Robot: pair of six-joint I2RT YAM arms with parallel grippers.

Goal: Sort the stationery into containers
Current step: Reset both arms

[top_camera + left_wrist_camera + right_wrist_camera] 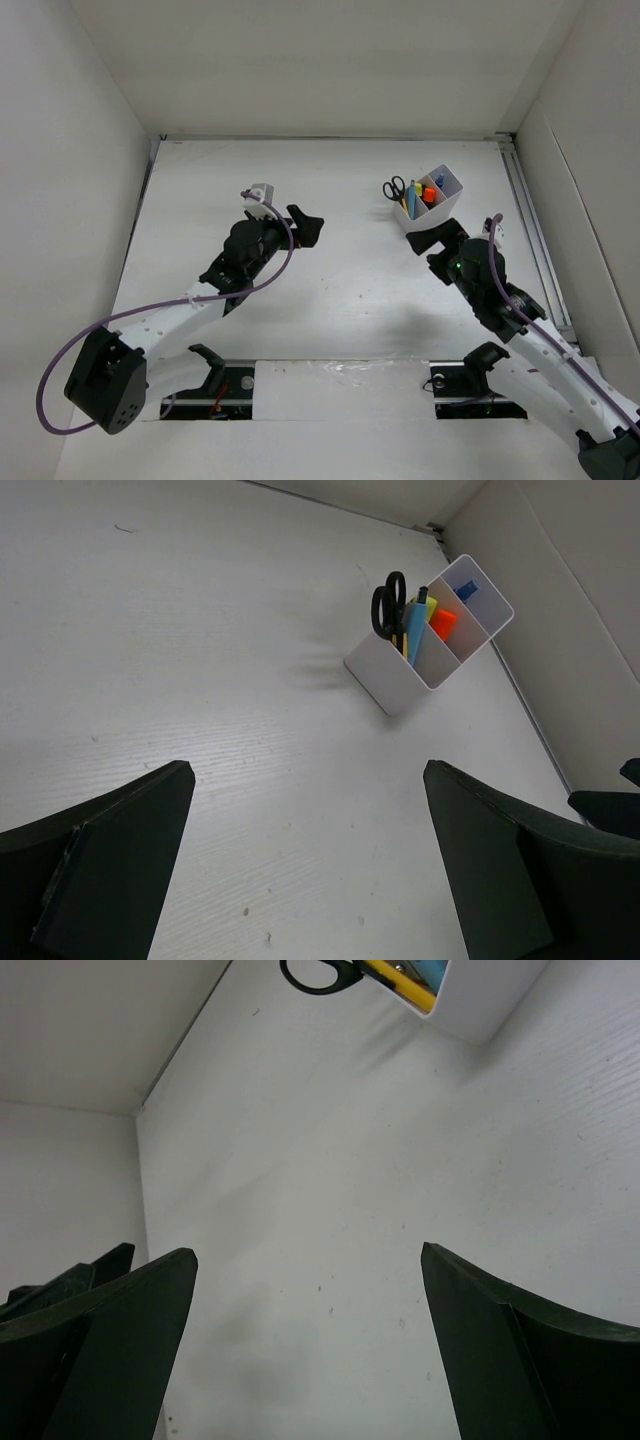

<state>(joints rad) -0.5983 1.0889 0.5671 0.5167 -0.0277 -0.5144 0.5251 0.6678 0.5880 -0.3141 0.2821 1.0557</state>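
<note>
White and thin-walled, the box [425, 222] stands in the upper right of the top view. Its compartments hold the black-handled scissors [394, 188], the yellow and blue pens [411, 197], the orange-capped marker [430, 192] and the blue-capped bottle [439, 181]. I cannot pick out a cutter. No stationery shows loose on the table [350, 290], so the sorting looks finished.

The box is probably light and, with tall items standing in it, easy to tip or slide. A pinch on an outer wall near the rim seems safest. The scissors' loops stick up and give a stiff, easy hold.

The right gripper [435, 238] sits just below the box, its jaws spread wide and empty. The left gripper [305, 225], at centre frame and well apart from the box, points towards it, equally wide and empty.
</note>
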